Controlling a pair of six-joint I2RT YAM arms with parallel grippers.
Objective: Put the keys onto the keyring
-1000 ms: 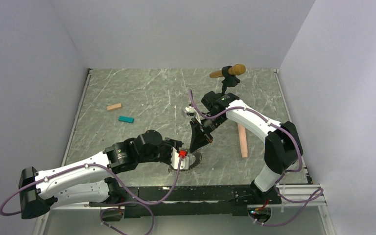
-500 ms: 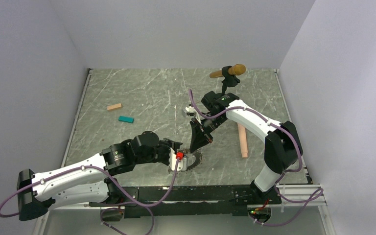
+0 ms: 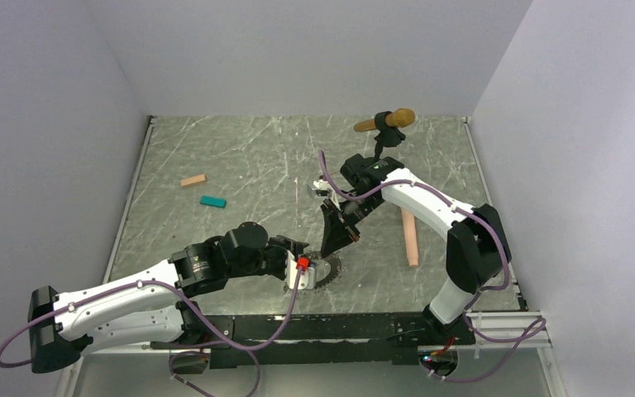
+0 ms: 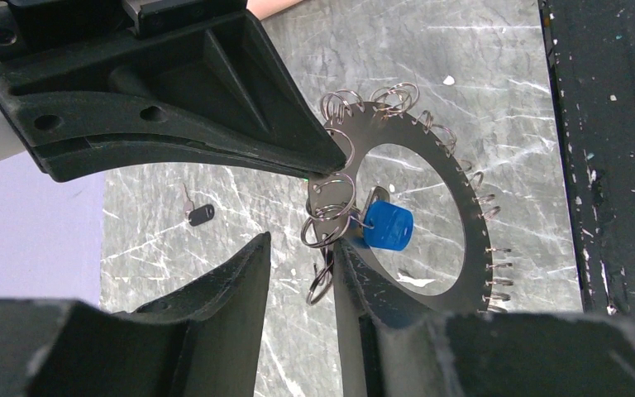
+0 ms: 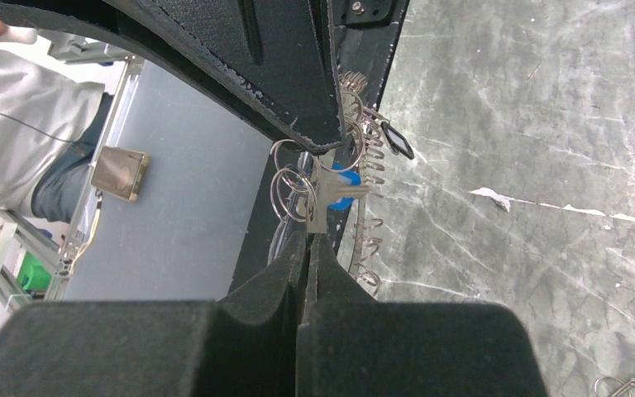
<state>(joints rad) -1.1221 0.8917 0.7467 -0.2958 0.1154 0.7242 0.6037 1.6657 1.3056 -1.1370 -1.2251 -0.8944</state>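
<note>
The keyring [image 4: 470, 240] is flat dull grey metal edged with shiny wire loops; the key [image 4: 389, 227] has a smooth blue plastic head. The fingers [image 4: 223, 289] are matt black, the table [image 4: 479, 99] smooth.

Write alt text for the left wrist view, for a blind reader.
The keyring, a flat metal hoop edged with split rings, sits over a marble table with a blue-tagged key at its inner edge. The right gripper, shut, meets its rim from upper left; the left gripper stands open below, around a split ring.
</note>
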